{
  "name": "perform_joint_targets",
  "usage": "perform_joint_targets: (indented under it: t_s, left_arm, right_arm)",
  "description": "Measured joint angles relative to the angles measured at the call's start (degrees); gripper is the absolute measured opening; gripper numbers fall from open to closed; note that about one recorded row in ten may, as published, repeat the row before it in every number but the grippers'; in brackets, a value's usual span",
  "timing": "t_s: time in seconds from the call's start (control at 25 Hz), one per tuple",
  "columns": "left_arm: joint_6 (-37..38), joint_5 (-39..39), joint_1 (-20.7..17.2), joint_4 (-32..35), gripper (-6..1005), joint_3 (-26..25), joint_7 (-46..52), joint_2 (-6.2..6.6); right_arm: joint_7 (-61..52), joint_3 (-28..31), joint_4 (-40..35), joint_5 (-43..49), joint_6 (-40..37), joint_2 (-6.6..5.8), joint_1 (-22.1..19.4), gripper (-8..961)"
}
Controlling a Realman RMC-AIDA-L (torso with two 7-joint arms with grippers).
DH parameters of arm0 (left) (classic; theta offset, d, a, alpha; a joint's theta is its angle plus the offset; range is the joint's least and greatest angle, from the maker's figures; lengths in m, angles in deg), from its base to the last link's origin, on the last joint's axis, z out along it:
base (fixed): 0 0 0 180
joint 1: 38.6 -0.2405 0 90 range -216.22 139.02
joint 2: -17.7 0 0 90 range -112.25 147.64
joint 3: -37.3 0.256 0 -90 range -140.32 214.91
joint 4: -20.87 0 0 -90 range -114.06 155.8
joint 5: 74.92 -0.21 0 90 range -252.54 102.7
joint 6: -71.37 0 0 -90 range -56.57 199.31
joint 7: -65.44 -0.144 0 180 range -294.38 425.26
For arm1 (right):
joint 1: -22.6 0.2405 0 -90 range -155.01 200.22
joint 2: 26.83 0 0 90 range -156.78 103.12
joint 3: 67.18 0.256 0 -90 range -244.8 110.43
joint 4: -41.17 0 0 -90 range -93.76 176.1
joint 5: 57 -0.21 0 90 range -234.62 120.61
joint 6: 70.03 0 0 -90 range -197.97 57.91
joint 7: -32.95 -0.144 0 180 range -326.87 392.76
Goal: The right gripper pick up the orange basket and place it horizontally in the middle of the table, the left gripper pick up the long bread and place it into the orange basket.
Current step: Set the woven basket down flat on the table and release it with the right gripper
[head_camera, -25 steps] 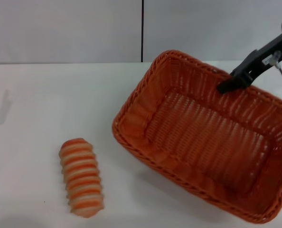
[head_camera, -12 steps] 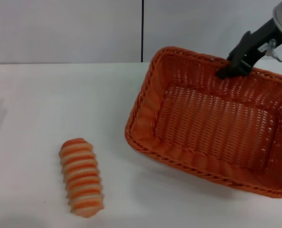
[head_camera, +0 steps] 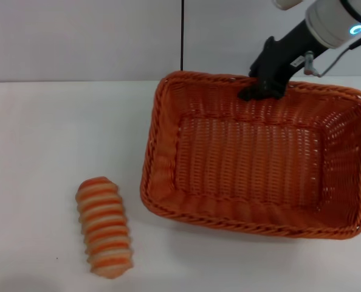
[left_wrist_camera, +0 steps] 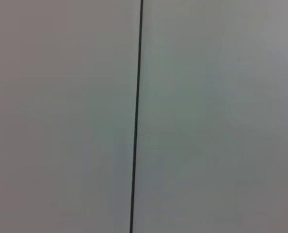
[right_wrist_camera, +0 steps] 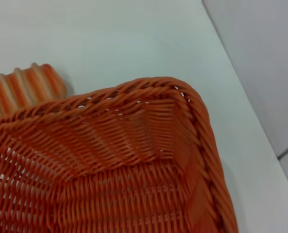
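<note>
The orange basket [head_camera: 253, 155] is held up lengthwise over the right half of the white table [head_camera: 53, 134], its open side up and nothing in it. My right gripper [head_camera: 261, 90] is shut on the basket's far rim, near its middle. The right wrist view looks into one corner of the orange basket [right_wrist_camera: 120, 170] with the end of the long bread [right_wrist_camera: 23, 90] beyond it. The long bread [head_camera: 104, 227], striped orange and cream, lies on the table at the front left, apart from the basket. My left gripper is out of view.
A grey wall [head_camera: 83, 36] with a dark vertical seam [head_camera: 182, 36] stands behind the table. The left wrist view shows only this wall and the seam [left_wrist_camera: 136, 116]. Bare tabletop stretches left of the basket.
The right gripper has swung the basket leftward and turned it from a slant to level above the table. The bread has not moved.
</note>
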Motion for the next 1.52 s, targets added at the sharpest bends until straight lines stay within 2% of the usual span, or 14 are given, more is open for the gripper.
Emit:
perform_joint_targets:
  t_s: [0.12,0.36,0.56,0.84,1.08,1.48,1.52]
  left_arm:
    - [1.25,0.01,-1.26,-0.17,697,-0.18,0.0,-0.07]
    - [2.28,0.05,-2.42,-0.84,694,-0.64,-0.02,-0.06]
    - [2.46,0.08,-2.61,-0.86,691,-0.73,-0.05,-0.02]
    - [2.28,0.09,-2.46,-0.86,687,-0.82,-0.05,0.01]
    - [2.06,0.08,-2.33,-0.86,684,-0.83,-0.05,0.01]
    - [1.25,0.08,-2.07,-0.86,679,-1.17,-0.05,0.01]
    - [1.13,0.08,-2.05,-0.86,679,-1.19,-0.05,0.01]
  right_arm:
    - [1.71,-0.14,1.69,-0.27,0.58,0.47,1.25,211]
    - [5.32,-0.43,1.87,-0.34,1.34,2.36,1.8,223]
    - [5.95,-1.71,2.05,0.75,2.53,3.14,1.83,233]
    - [6.41,-6.09,-1.58,-0.3,5.1,4.42,-2.07,246]
    - [8.4,-10.93,-7.28,-5.83,6.4,4.55,-6.5,258]
    - [7.0,-13.74,-7.97,-6.19,9.35,4.73,-7.31,278]
    - [7.0,-13.83,-8.17,-6.37,9.66,4.75,-7.5,316]
